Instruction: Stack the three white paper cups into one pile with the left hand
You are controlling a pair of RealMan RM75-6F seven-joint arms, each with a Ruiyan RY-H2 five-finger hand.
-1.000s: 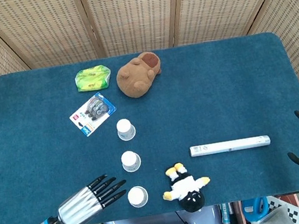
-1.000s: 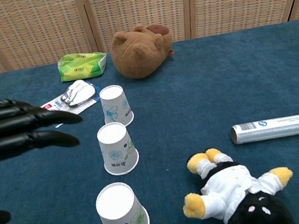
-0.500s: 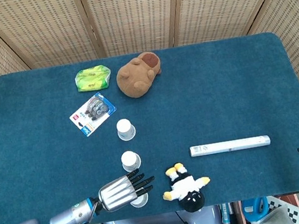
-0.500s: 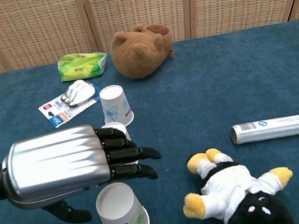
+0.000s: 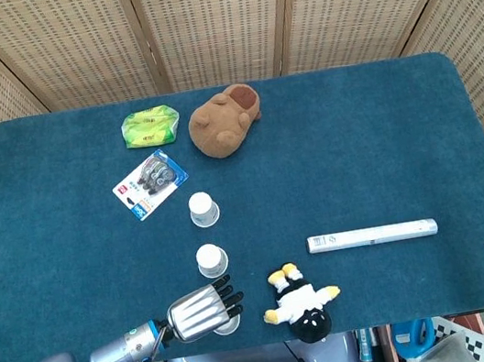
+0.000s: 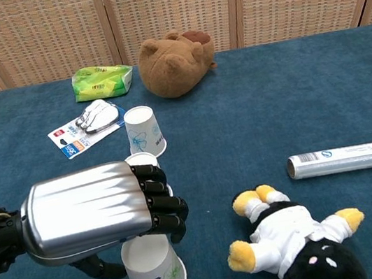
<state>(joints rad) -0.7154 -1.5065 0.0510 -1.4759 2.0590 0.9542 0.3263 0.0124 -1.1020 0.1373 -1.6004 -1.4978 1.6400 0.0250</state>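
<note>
Over nearest paper cup (image 6: 154, 272), left hand (image 6: 91, 212) curled

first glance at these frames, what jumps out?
The left hand, big and silvery in the chest view, sits over the nearest paper cup at the table's near edge, fingers curled around its top. Behind it the other two paper cups stand upside down in a line. A brown plush lies at the far side and a penguin toy lies right of the nearest cup.
</note>
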